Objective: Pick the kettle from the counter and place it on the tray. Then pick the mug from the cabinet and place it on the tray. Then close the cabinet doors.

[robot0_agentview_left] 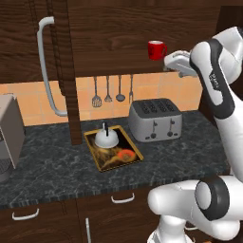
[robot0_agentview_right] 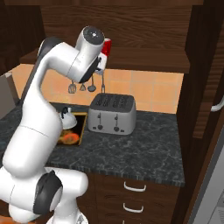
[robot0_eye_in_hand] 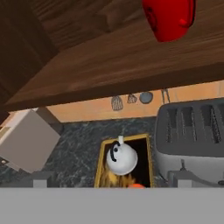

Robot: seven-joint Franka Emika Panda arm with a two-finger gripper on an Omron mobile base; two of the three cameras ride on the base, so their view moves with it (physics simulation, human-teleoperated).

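The silver-white kettle (robot0_agentview_left: 106,138) stands on the yellow-rimmed tray (robot0_agentview_left: 124,161) on the dark counter (robot0_agentview_left: 52,166). In the hand view the kettle (robot0_eye_in_hand: 121,158) sits at the tray's (robot0_eye_in_hand: 102,162) far end. The red mug (robot0_agentview_left: 156,49) stands on the shelf of the open cabinet (robot0_agentview_left: 118,38). My gripper (robot0_agentview_left: 169,63) hovers just right of the mug and slightly below it, at the shelf's front edge. In the hand view the gripper (robot0_eye_in_hand: 113,180) is open, its fingertips (robot0_eye_in_hand: 42,179) wide apart with nothing between them, and the mug (robot0_eye_in_hand: 170,17) is at the upper right. The arm partly hides the mug (robot0_agentview_right: 107,46) in the right base view.
A boxy silver toaster (robot0_agentview_left: 155,119) stands right of the tray. A grey appliance (robot0_agentview_left: 8,135) sits at the counter's left end. The left cabinet door (robot0_agentview_left: 66,71) hangs open with its bar handle (robot0_agentview_left: 46,66); the right door (robot0_agentview_right: 205,65) is open too. Utensils (robot0_agentview_left: 108,92) hang on the backsplash.
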